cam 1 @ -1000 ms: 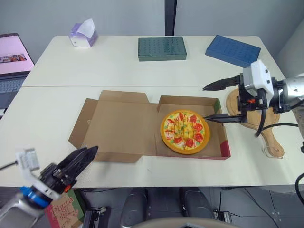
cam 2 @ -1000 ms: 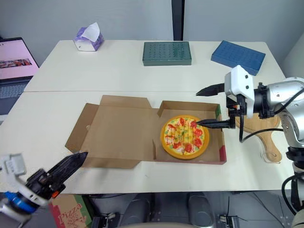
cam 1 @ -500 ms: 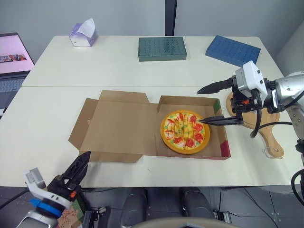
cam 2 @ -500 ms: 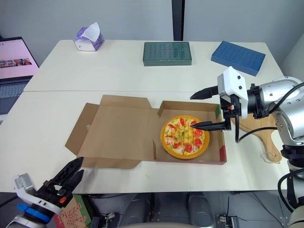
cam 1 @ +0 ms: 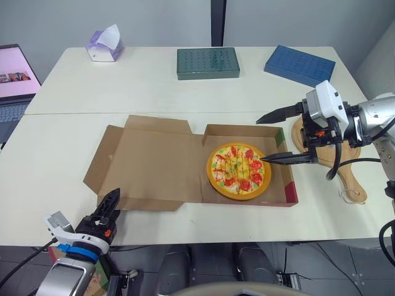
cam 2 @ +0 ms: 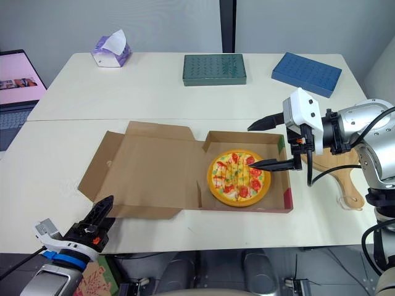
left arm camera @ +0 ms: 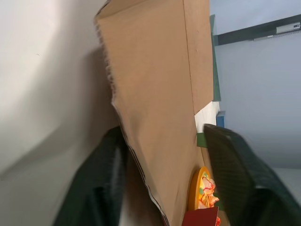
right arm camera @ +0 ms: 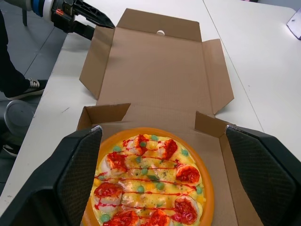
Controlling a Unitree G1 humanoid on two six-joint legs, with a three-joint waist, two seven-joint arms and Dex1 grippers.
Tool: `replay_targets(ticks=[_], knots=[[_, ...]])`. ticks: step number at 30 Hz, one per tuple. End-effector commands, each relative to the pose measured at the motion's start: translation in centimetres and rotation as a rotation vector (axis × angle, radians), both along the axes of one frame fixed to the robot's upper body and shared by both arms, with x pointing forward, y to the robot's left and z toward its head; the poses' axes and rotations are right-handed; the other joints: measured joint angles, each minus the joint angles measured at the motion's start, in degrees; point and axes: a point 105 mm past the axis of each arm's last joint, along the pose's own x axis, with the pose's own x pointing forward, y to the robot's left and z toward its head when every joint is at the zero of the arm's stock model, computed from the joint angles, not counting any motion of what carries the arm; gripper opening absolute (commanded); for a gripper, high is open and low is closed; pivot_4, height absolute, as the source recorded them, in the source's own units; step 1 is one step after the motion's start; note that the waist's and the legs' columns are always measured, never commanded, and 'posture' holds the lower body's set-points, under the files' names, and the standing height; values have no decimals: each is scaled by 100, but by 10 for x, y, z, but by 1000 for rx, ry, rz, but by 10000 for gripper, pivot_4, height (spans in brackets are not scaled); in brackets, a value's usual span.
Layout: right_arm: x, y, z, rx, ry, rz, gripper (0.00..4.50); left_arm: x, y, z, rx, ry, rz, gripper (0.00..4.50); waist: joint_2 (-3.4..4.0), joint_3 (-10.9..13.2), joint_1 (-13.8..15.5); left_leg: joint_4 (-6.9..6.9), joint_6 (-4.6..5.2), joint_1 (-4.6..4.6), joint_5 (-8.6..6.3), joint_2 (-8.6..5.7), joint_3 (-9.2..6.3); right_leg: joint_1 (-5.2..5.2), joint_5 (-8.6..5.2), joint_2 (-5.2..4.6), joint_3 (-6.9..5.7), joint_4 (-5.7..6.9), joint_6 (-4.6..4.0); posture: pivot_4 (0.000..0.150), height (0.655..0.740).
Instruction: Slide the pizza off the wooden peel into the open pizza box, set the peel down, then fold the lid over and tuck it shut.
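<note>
Cardboard box (cam 1: 159,161) holds pizza (cam 1: 239,171); right gripper (cam 1: 260,140) spread above; left gripper (cam 1: 113,201) seemingly parted.

Two white tables (cam 1: 154,86) pushed together, pale grey wall (cam 1: 62,18), dark vertical strip (cam 1: 216,21) behind

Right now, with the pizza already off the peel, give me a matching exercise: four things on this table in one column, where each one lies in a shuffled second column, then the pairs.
Things:
1. pizza
2. wooden peel
3. lid
4. tissue box

Places:
A. far left corner of the table
B. lying open on the table, left of the pizza
C. inside the box base
D. on the table, right of the box base

Pairs: 1-C, 2-D, 3-B, 4-A
</note>
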Motion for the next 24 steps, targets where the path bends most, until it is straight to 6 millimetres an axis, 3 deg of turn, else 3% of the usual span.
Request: replay_targets(ticks=[1, 5, 17, 24], knots=[[-4, -1, 11, -1, -46, 12, 45000, 2, -3, 10, 7, -37, 6, 12514, 0, 0, 0, 0, 0, 0, 0, 0, 0, 0, 0, 0, 0, 0, 0, 1500, 7400], [-4, 0, 11, 3, -50, 8, 45000, 3, -3, 16, 27, -43, 6, 87, 0, 0, 1, 0, 0, 0, 0, 0, 0, -1, 0, 0, 1, 0, 0, 1500, 7400], [1, 3, 8, 23, -73, -11, 45000, 10, -9, 32, 126, -86, -7, 87, -1, 0, 15, 1, -1, -1, 0, 0, -2, 0, 0, 0, -1, 0, 0, 1500, 7400], [7, -2, 6, 23, -85, -67, 45000, 23, -11, 68, 408, -205, -29, 87, -8, 0, 19, 0, -1, -2, 0, 0, -8, 0, 0, 2, -7, 2, 0, 1500, 7400]])
